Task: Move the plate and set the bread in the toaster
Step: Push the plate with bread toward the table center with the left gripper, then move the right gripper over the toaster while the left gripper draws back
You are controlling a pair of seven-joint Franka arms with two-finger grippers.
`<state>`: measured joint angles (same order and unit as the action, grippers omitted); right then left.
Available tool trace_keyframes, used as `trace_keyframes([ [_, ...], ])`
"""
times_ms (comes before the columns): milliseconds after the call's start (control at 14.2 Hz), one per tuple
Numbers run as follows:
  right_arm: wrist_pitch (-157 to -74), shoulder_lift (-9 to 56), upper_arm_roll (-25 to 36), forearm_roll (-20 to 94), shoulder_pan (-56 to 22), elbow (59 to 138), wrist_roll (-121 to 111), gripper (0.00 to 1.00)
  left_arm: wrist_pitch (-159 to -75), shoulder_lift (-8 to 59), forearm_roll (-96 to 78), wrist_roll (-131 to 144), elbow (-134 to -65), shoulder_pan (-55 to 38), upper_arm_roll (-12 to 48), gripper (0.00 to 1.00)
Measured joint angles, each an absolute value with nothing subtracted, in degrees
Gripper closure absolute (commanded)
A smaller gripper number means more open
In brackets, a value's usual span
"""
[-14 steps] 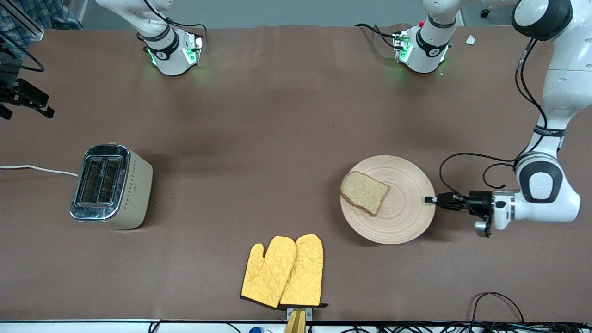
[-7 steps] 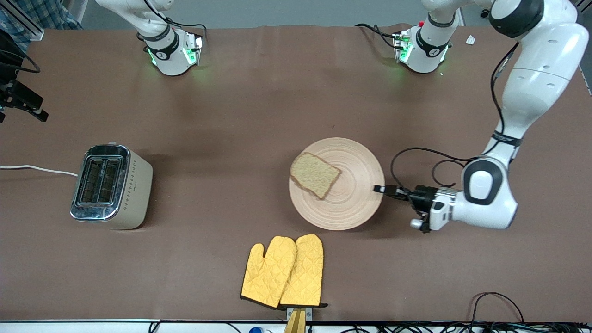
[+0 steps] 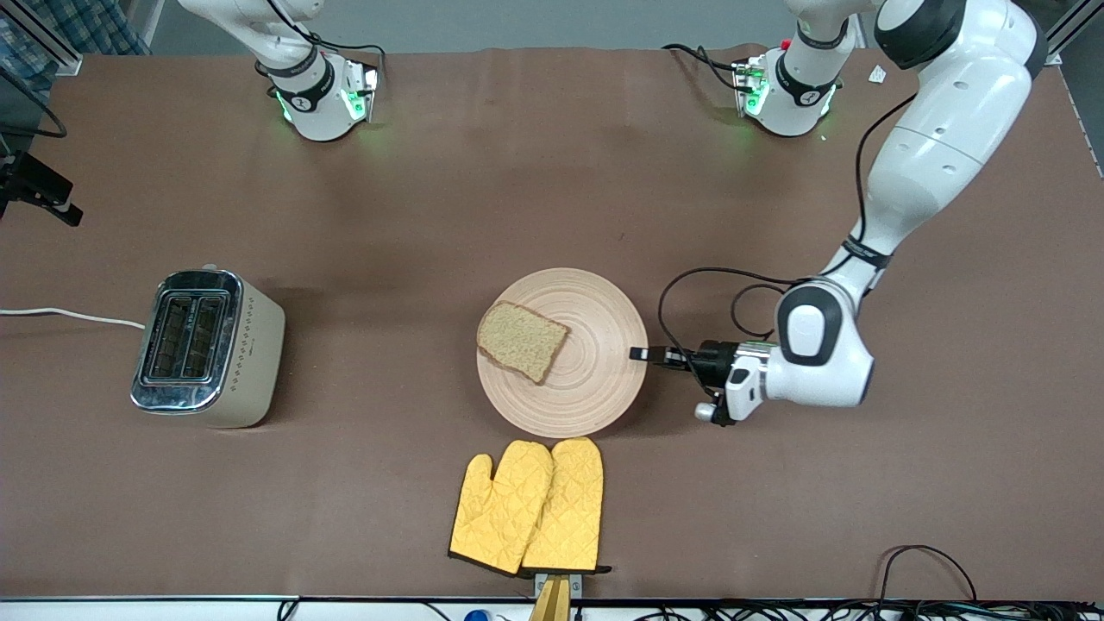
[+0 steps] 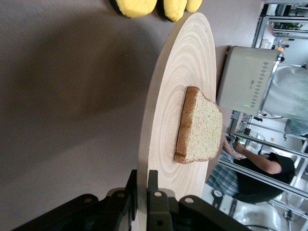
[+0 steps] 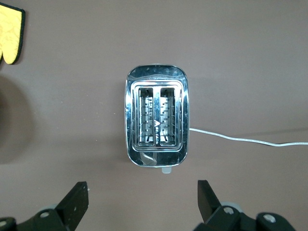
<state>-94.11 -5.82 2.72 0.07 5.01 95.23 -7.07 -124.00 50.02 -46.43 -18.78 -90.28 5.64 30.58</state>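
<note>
- We show the left gripper point(image 3: 640, 354) pinched shut on the rim of the plate point(image 3: 595, 379), at the edge toward the left arm's end of the table; in the left wrist view its fingers point(image 4: 153, 192) clamp the thin wooden edge from both faces.
- Over the last second the plate has travelled with this gripper from the left arm's end of the table to the middle, and now sits just beside the cuff-less tips of the yellow oven mitts point(image 3: 528, 504), slightly farther from the front camera than they are.
- The bread point(image 3: 521, 340) has ridden along without sliding: it lies flat on the plate, on the part toward the toaster, right up to the rim.
- We judge the "move plate" step nearly complete; the slice is now far closer to the toaster point(image 3: 207, 348), and to the right arm's reach.
- The right gripper point(image 5: 143, 204) hovers over the table near the toaster with its jaws spread wide and nothing between them; its wrist view looks straight down into the two empty slots.
- Edges: the plate's rim nearest the front camera almost meets the mitts, so little margin remains there.
- Open room: bare brown table point(image 3: 388, 259) lies between plate and toaster; the white cord point(image 3: 69, 315) runs off the toaster away from the plate.
</note>
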Motion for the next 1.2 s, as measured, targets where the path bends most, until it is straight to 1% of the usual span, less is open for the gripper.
trace_keyframes([
  [141,-94.2,-4.7,2.7,0.1,5.2,95.2,-7.4,0.00,-128.1,50.3,-46.9,-20.9,-92.3,4.0,30.6,1.00],
  [423,-94.4,-1.5,2.6,0.1,5.3,95.2,-7.8,0.00,-129.3,50.9,-54.4,-29.2,-95.8,3.9,30.4,0.98],
  [493,-94.6,-0.5,2.5,0.1,5.2,95.2,-7.9,0.00,-129.3,51.1,-56.4,-31.9,-96.5,4.0,30.4,0.95],
  [563,-94.9,0.5,2.2,0.1,4.9,95.2,-7.9,0.00,-129.4,51.5,-57.6,-33.7,-96.9,4.0,30.3,0.90],
  [634,-95.4,1.5,2.0,0.1,4.5,95.3,-7.9,0.00,-129.7,51.8,-58.3,-34.8,-97.2,4.0,30.3,0.76],
  [704,-96.0,2.6,1.8,0.2,3.9,95.3,-7.9,0.00,-130.4,52.1,-58.8,-35.2,-97.3,3.9,30.4,0.52],
  [775,-96.5,3.6,1.7,0.7,3.4,95.3,-7.9,0.00,-131.1,52.2,-59.4,-35.4,-97.3,3.9,30.5,0.25],
  [845,-96.7,4.5,1.6,1.7,3.0,95.3,-7.9,0.00,-131.8,52.2,-60.2,-35.5,-97.3,3.8,30.6,0.07],
  [915,-96.8,5.3,1.6,2.8,2.7,95.3,-7.9,0.00,-132.5,52.2,-60.9,-35.5,-97.3,3.6,30.9,0.00],
  [1197,-98.6,8.4,1.5,4.7,0.0,95.3,-2.9,0.00,-133.8,51.8,-61.6,-34.9,-96.8,3.9,31.1,0.00],
])
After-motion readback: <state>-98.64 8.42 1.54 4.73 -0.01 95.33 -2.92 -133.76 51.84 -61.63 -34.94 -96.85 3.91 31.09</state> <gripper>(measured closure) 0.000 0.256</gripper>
